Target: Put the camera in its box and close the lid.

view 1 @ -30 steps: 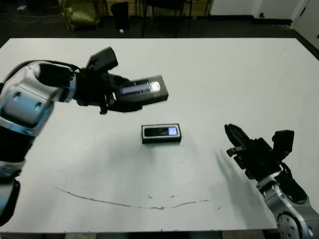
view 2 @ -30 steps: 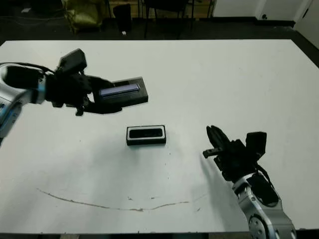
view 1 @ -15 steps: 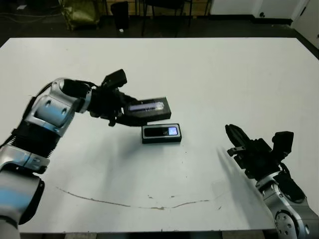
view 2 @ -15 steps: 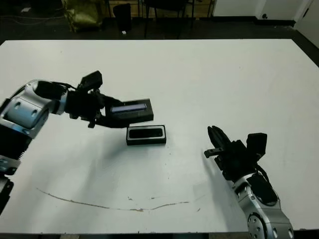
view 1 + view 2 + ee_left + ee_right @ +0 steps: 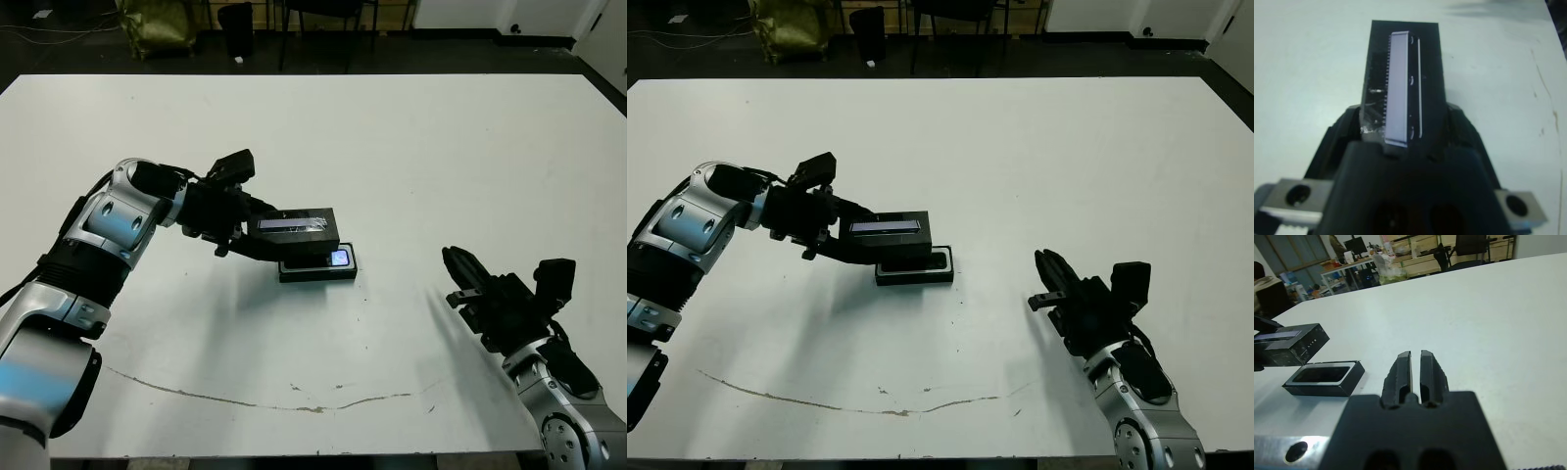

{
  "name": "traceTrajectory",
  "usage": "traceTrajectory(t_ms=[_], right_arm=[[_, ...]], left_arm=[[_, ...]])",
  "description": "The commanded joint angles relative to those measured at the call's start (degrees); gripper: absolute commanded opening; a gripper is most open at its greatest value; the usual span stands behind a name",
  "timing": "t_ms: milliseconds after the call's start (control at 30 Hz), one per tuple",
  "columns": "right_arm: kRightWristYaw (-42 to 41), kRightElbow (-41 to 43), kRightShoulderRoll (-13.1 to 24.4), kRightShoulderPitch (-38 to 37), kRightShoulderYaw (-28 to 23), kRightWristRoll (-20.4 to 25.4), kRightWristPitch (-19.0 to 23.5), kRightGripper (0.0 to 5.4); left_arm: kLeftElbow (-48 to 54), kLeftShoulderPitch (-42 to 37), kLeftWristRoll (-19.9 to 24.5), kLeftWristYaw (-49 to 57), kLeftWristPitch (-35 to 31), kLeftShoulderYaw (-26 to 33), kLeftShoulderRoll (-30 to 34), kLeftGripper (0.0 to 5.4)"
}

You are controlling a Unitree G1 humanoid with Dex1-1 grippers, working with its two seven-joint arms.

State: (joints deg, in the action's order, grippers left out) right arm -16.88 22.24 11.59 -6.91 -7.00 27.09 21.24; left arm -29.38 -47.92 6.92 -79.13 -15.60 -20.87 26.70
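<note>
Now the left gripper (image 5: 238,231), jaws pinching the lid (image 5: 297,228), holds it just above the box (image 5: 315,266) for closing; right gripper (image 5: 458,276), jaws pressed together, idles well apart.

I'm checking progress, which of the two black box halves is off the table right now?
The lid with the pale strip, held by the left gripper above the box.

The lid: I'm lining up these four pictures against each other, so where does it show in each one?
Left eye view: the lid sits left of centre, held by the left gripper above the box.
Right eye view: left of centre, same pose.
Left wrist view: centre, running up from the fingers.
Right wrist view: far left edge, over the box.
Shared landmark: the lid's pale strip.
</note>
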Motion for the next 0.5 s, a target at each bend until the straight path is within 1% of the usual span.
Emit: traceTrajectory(t_ms=[33, 100, 167, 233, 367, 500], right_arm=[[-0.4, -2.3, -0.3, -0.3, -0.4, 0.0, -0.5, 0.0], [-0.1, -1.9, -0.2, -0.4, -0.3, -0.3, -0.4, 0.0], [-0.8, -2.4, -0.1, -0.5, -0.3, -0.4, -1.5, 0.0], [-1.7, -3.4, -0.5, -0.3, -0.7, 0.6, -2.1, 0.0], [0.7, -0.6, 0.4, -1.0, 0.1, -1.5, -0.3, 0.0], [0.6, -0.6, 0.1, -0.9, 0.0, -0.9, -0.1, 0.0]], left_arm=[[-2.5, -1.2, -1.3, -1.5, 1.2, -0.4, -0.4, 2.58], [-3.7, -1.6, -1.6, -2.2, 1.4, -0.6, -0.8, 2.58], [-4.6, -1.7, -1.7, -2.5, 2.0, -0.4, -1.1, 2.58], [-5.0, -1.6, -1.8, -2.2, 2.4, -0.2, -1.4, 2.58], [-4.4, -0.9, -2.6, 0.2, 1.8, 0.4, -1.9, 2.58], [-3.7, -0.1, -2.4, 1.8, 0.2, 0.8, -2.4, 2.58]])
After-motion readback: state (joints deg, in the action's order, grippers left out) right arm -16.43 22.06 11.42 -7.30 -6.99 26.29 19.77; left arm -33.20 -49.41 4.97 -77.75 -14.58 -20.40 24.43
